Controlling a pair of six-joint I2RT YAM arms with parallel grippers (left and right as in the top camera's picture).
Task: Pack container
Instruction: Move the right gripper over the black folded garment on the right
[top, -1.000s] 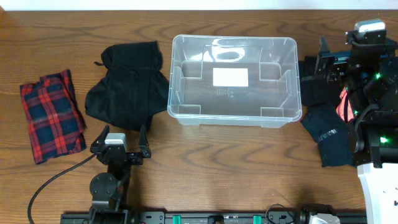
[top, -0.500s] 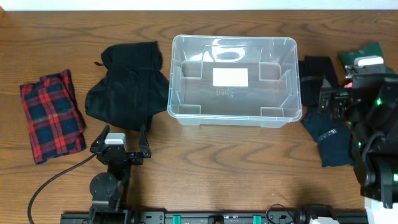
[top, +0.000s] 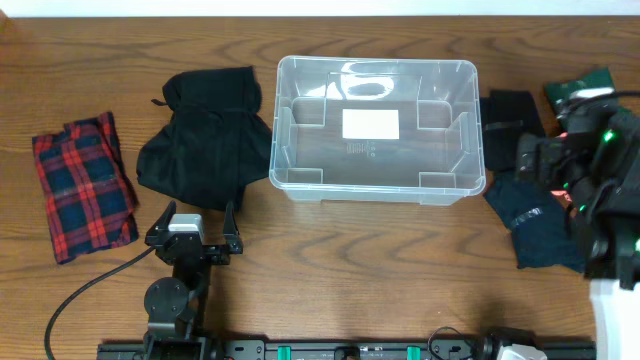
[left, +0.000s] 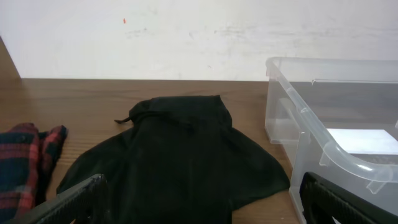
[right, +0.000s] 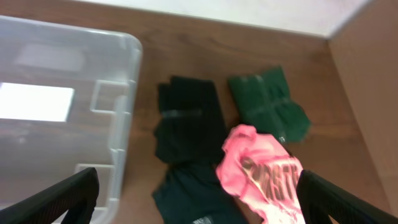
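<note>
Inventory of the desk, as seen from my two claws.

1. Container (top: 377, 127): clear and upright, at the middle of the desk toward the far edge. There is a white label on its base and nothing inside.
2. My left claw (top: 196, 222): near the front edge, left of centre, its jaws spread wide and gripping nothing. The container lies beyond it and to its right, apart from it. From the left wrist, the container's near left corner (left: 311, 134) shows at the right of the view.
3. My right claw (right: 198, 202): near the right edge, its jaws wide apart with nothing between them. It hangs over the clothes pile. The container is to its left, with its right wall (right: 127, 106) beside the pile.
4. Black garment (top: 205, 140): heaped against the container's left wall.
5. Plaid cloth (top: 82, 185): folded, near the left edge.
6. Black cloths (right: 186, 118): just right of the container.
7. Green cloth (right: 268, 102): folded, toward the far right corner.
8. Pink garment (right: 264, 171): crumpled, lying on the pile.
</note>
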